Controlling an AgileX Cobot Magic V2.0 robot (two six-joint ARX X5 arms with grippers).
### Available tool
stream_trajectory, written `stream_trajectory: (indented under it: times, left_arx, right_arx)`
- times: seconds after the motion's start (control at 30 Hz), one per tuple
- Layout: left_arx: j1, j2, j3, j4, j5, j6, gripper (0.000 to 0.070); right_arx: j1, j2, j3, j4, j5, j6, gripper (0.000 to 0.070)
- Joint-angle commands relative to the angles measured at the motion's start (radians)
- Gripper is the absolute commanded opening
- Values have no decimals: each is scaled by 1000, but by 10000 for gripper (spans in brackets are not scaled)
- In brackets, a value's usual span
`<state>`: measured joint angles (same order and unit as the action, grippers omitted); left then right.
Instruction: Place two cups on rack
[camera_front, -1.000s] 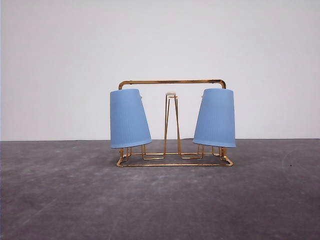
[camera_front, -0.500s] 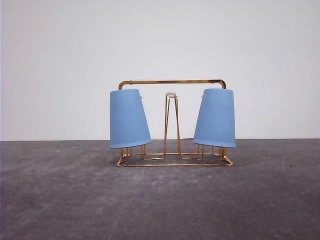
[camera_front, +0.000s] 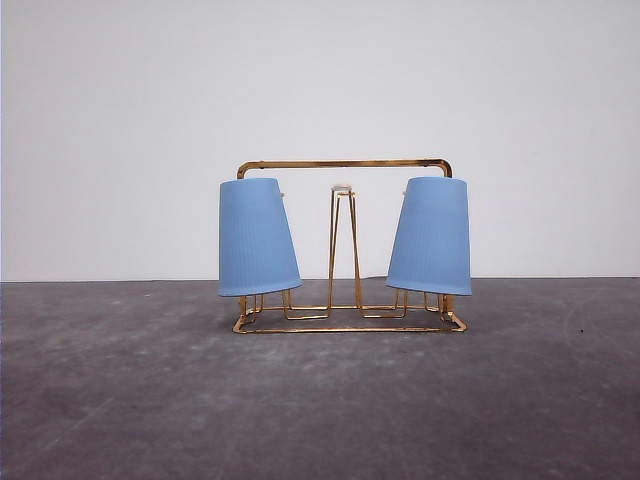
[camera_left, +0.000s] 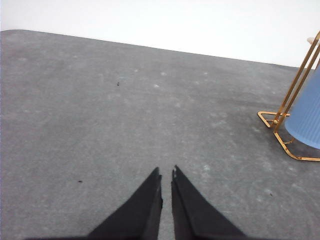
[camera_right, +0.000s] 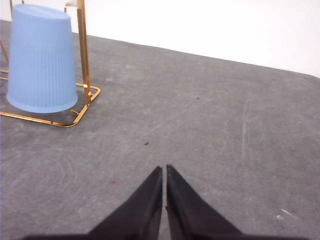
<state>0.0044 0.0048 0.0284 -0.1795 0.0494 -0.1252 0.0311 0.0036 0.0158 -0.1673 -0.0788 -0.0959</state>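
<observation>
Both your grippers, left gripper (camera_left: 166, 173) and right gripper (camera_right: 164, 169), are pinched nearly closed, holding nothing, above bare table (camera_front: 320, 400). Each arm's nearer cup, left cup (camera_front: 257, 237) and right cup (camera_front: 431, 236), sits inverted on the rack (camera_front: 344, 163), leaning outward, so you likely need no further reach.

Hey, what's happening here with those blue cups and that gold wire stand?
Both light blue cups are upside down on the gold wire rack: the left cup and the right cup each lean on pegs at opposite ends, with the middle peg bare. Nothing is being handled. The left gripper and the right gripper are both shut, empty, and held off over the grey table, apart from the rack. The job looks finished.
</observation>
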Motion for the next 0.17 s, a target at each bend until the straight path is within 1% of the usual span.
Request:
stream_trajectory:
  times: [0.0, 0.13]
  left_arx:
    - [2, -2, -15, -7, -1, -7, 17]
    - [2, -2, -15, -7, -1, -7, 17]
  right_arx:
    - [-2, 0, -4, 10, 17, 17, 12]
    - [-2, 0, -4, 8, 135, 18, 12]
